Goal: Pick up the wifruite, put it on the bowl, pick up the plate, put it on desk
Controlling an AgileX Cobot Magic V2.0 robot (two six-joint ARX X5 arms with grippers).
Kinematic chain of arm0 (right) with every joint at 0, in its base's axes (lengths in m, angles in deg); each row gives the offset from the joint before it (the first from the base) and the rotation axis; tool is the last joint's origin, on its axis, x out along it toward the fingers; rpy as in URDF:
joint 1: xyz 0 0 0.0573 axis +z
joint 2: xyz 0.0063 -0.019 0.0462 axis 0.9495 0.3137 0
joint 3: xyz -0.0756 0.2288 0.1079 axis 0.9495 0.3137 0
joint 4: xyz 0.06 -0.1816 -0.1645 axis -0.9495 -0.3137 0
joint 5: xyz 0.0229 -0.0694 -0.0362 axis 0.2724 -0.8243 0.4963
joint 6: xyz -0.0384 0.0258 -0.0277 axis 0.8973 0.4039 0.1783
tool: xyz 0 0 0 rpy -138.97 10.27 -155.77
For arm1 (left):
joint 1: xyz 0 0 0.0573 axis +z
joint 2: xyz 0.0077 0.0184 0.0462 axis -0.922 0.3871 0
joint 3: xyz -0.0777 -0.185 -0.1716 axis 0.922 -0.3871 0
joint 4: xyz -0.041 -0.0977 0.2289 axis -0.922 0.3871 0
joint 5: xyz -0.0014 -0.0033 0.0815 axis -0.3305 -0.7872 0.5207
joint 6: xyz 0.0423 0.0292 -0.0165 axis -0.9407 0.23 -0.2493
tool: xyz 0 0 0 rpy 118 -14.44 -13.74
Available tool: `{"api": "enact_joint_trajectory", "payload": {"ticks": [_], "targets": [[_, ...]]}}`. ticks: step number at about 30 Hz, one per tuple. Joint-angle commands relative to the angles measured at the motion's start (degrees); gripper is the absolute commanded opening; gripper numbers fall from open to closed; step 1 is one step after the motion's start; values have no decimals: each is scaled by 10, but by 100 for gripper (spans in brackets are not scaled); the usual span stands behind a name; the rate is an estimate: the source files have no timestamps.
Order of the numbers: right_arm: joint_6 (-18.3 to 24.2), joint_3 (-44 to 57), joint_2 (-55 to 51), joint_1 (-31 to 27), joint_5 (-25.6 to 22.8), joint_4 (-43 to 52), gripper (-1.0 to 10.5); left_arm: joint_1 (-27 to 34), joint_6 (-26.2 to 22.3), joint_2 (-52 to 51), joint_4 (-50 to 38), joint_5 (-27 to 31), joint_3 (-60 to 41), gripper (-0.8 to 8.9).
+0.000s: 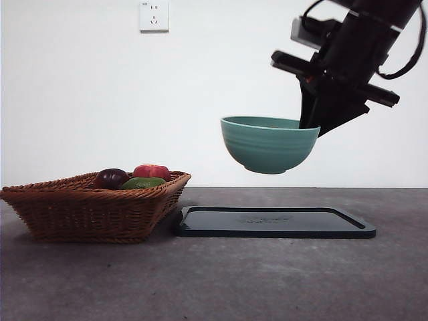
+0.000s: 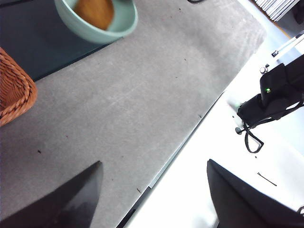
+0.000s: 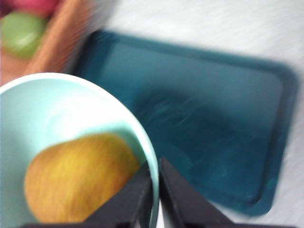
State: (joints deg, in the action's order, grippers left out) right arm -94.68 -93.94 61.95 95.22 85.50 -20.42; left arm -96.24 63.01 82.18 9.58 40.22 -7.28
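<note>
The right gripper clamps the rim of the bowl, holding it in the air above the dark tray on the desk, a brown fruit inside; the left gripper hangs open beside a basket of fruit

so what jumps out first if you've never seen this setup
The teal bowl hanging in mid-air above the dark tray, pinched at its rim by the right gripper. Inside it lies a brown-yellow fruit. To the side, on the desk, a wicker basket holds more fruit, while the left gripper waits open over the desk's edge.
</note>
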Motion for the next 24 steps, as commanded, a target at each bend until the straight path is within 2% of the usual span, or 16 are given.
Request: {"api": "enact_joint_trajectory", "payload": {"ticks": [1,13,24], "targets": [[2,-45,46,-7,2,2,4,-3,-3,3,-7,-2,6,343],[9,-118,185,-27,3,11,4,-3,-3,3,-6,-2,6,343],[9,-118,223,-28,3,22,4,-3,-3,3,-6,-2,6,343]]}}
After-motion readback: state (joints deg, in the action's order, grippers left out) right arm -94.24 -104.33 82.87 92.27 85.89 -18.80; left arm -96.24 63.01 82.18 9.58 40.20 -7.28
